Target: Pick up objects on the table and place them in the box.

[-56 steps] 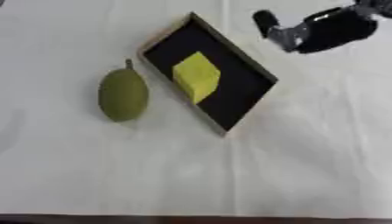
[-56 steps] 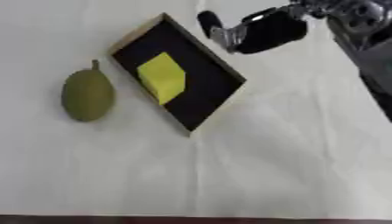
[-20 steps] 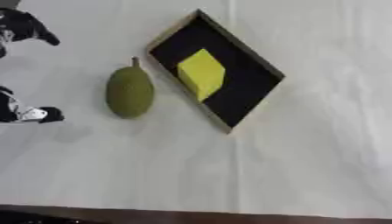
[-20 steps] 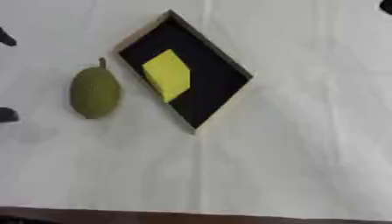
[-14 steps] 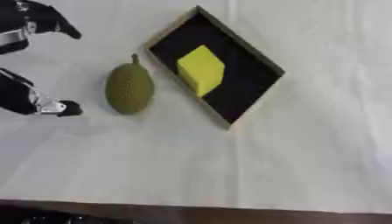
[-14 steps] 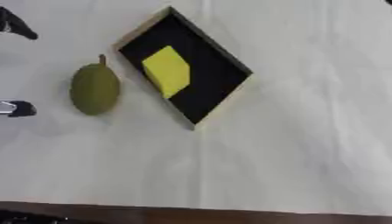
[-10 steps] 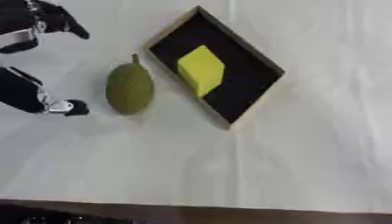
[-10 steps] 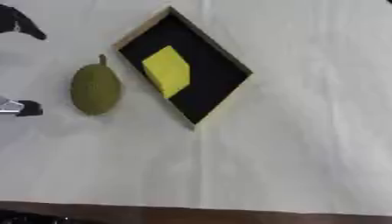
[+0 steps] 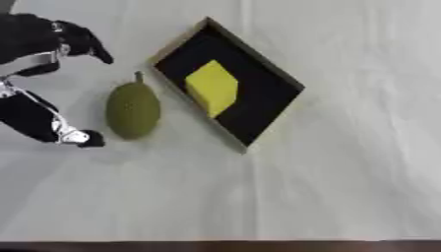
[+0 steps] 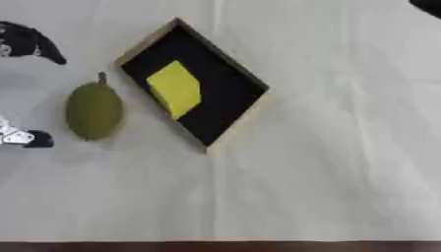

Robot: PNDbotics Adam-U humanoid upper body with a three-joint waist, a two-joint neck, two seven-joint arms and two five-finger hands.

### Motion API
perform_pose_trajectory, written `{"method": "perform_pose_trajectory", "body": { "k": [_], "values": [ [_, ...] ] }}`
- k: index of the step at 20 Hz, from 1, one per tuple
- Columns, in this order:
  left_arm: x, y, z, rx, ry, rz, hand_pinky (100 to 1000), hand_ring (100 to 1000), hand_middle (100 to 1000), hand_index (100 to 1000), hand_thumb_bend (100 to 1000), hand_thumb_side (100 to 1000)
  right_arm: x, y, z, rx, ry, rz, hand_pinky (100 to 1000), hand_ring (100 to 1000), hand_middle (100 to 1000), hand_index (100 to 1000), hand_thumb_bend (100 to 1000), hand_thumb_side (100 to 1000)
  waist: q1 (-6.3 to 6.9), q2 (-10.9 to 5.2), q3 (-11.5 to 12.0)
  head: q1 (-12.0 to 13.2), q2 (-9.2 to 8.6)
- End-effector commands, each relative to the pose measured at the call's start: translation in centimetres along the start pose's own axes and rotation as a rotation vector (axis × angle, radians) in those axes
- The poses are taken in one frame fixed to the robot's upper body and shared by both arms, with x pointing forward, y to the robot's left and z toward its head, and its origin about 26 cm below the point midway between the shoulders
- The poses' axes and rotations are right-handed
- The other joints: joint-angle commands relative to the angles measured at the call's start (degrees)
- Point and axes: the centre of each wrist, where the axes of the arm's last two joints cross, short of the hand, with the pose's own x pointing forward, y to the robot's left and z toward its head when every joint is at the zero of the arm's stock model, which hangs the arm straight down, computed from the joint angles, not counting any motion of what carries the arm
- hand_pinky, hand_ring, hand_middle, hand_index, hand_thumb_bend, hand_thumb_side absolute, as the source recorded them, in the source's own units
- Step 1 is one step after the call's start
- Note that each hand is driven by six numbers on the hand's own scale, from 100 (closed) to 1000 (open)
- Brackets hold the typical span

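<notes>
Since the earlier frames, the robot's black left hand (image 9: pixel 39 83) has come in from the left edge and now sits just left of the fruit, while the right hand, which hung above the box before, has pulled away to the upper right corner of the right eye view, where only a dark tip (image 10: pixel 428 6) shows and its fingers cannot be made out. The left hand is spread wide: one finger (image 9: pixel 90 45) reaches above the fruit's stem end, and the thumb tip (image 9: pixel 82 139) lies near its lower end, neither touching it. An olive-green, oval, rough-skinned fruit (image 9: pixel 133 110) lies on the white tablecloth (image 9: pixel 327 187), long axis running up and down the view, short stem pointing away from the robot. Just right of it sits a shallow black box with a tan wooden rim (image 9: pixel 281 77), turned diamond-wise, holding a yellow block (image 9: pixel 212 88).
</notes>
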Motion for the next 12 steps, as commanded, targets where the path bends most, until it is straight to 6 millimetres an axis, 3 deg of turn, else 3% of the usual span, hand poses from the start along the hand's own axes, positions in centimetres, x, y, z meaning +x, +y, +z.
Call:
{"method": "perform_pose_trajectory", "body": {
  "k": [1,7,12],
  "values": [
    [-0.3,0.5,0.3,-0.036,0.015,-0.043,908,877,848,891,713,420,0.4,-0.8,-0.5,-0.016,-0.022,0.025,800,715,663,807,100,630,0.19,-1.55,0.0,-0.4,-0.80],
    [-0.6,1.3,1.4,-0.086,-0.023,-0.059,922,888,860,891,704,395,0.4,-0.7,-0.4,-0.017,-0.012,0.037,800,714,662,807,100,631,0.39,-1.37,0.4,-1.1,-0.93],
    [-0.9,0.9,1.3,-0.112,-0.029,-0.080,925,893,867,889,702,245,0.5,-0.6,-0.4,-0.016,-0.008,0.034,800,712,660,804,100,634,0.51,-1.32,0.5,-1.1,-0.83]
  ]
}}
